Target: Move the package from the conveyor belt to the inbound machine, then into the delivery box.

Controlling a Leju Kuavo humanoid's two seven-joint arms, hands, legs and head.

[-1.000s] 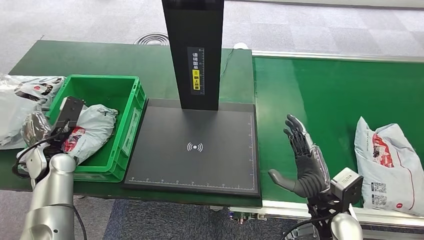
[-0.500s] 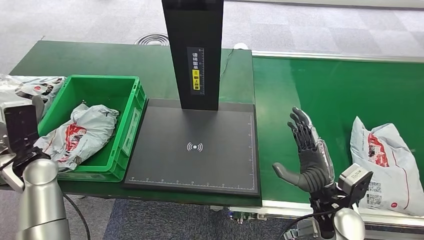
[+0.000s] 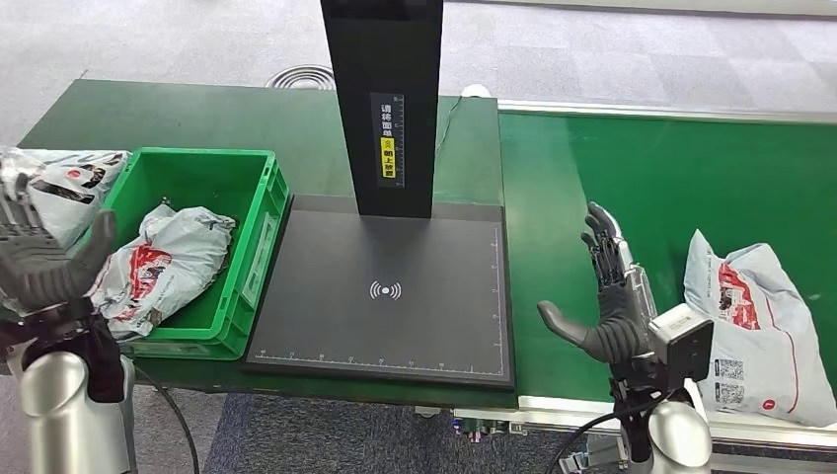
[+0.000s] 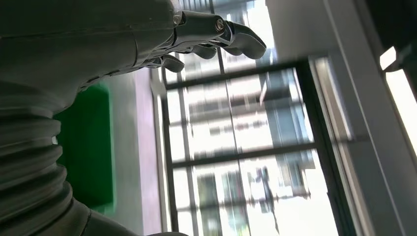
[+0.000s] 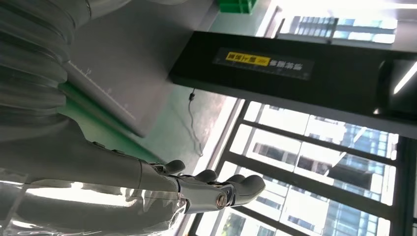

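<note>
Both hands empty, fingers spread; package (image 3: 755, 331) lies on the belt (image 3: 671, 188) just beside right hand (image 3: 614, 311).

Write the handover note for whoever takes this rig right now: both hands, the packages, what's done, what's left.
Left hand: open, raised beside the green delivery box, holding nothing.
Right hand: open over the conveyor belt, its back to the next package, not touching it.
Done: one package in the box.
Inbound machine pad is bare.
Left: grasp the belt package, place it on the machine, then the box.
</note>
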